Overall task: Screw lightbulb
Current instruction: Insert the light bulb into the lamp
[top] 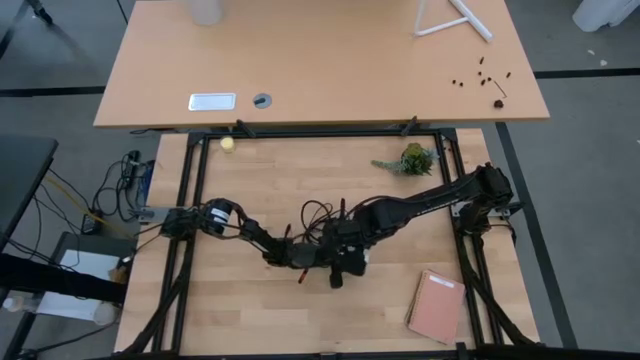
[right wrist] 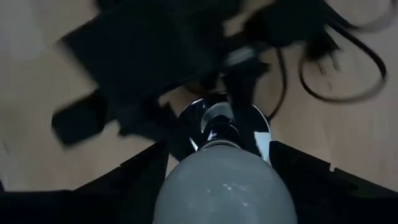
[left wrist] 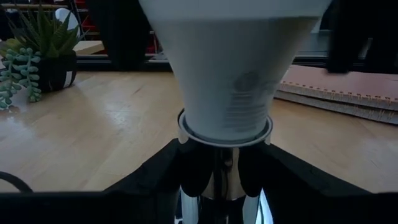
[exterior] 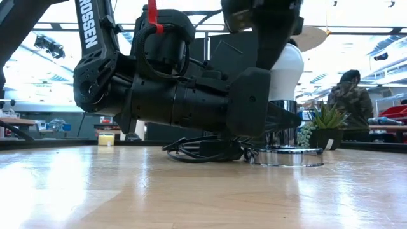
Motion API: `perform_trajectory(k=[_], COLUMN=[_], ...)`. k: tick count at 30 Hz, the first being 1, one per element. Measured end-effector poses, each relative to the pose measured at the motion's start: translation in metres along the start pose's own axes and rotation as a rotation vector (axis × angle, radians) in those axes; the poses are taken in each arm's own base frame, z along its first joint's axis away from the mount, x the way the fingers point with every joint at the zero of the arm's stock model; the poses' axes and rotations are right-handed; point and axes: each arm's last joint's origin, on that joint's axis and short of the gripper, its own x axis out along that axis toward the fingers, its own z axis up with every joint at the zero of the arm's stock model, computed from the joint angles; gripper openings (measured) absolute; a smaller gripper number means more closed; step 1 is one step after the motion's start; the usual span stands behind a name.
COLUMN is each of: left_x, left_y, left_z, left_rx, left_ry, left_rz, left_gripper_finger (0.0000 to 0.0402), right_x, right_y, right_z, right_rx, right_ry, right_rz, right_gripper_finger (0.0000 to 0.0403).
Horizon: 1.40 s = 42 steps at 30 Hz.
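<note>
Look first at the bare wood of the table (exterior: 191, 191), closest of all. Just past it, find the left gripper (exterior: 283, 119), lying low and sideways near the middle of the table, a bit toward the near edge. Fingers about half apart and, by the look of it, clamped on the shiny neck of the socket (exterior: 289, 156), just under the glass, likely to keep it from turning. Black cord (exterior: 197, 151) curled up beside it on the wood. Right there too, see the lightbulb (exterior: 287, 70), standing straight up in the socket, white top up, screw end down and mostly hidden. Probably very light, stiff, smooth and slippery, and easy to break, being thin glass. Best taken around the fat round part, softly, never squeezed hard, then turned gently and kept straight. Now look up to the right gripper (right wrist: 225, 180), reaching down from above. Fingers fairly wide apart, one on each side of the round white top, seeming to hug the lightbulb for twisting. Depth of the thread in the socket: cannot tell. Farther back, near the far edge, spot a small green plant (exterior: 327, 127) in a dark pot, and a tiny yellow thing (exterior: 106, 138) over toward the far left corner. Farthest off, beyond the table, notice a person (exterior: 350, 95) standing in the room.
</note>
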Motion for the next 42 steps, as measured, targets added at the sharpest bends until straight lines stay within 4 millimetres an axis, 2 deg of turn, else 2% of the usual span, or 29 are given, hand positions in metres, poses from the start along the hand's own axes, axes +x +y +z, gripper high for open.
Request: perform_trajectory(k=[4, 9, 19, 23, 29, 35, 42], left_x=[0.000, 0.000, 0.000, 0.000, 0.000, 0.000, 0.000], left_y=[-0.001, -0.001, -0.001, -0.001, -0.001, -0.001, -0.001], left_z=[0.000, 0.000, 0.000, 0.000, -0.001, -0.001, -0.001], left_rx=[0.000, 0.000, 0.002, 0.002, 0.003, 0.003, 0.004], left_ry=[0.001, 0.001, 0.002, 0.002, 0.004, 0.004, 0.004], left_rz=[-0.006, -0.006, -0.005, -0.004, -0.001, -0.001, -0.001], left_gripper_finger=[0.0195, 0.0195, 0.0195, 0.0195, 0.0195, 0.0195, 0.0195], right_x=[-0.001, -0.002, -0.004, -0.004, -0.005, -0.005, 0.001], right_y=[-0.001, -0.002, 0.002, 0.010, 0.018, 0.017, 0.006], right_z=[0.001, 0.002, -0.002, -0.010, -0.016, -0.013, 0.000], right_rx=[-0.221, -0.409, -0.704, -0.925, -1.223, -1.274, -1.092], right_ry=[0.027, 0.035, 0.030, 0.030, 0.022, 0.006, -0.021], right_rz=[0.071, 0.122, 0.161, 0.089, -0.041, -0.041, 0.039], right_gripper_finger=[0.0287, 0.0293, 0.0383, 0.0398, 0.0387, 0.0374, 0.0373])
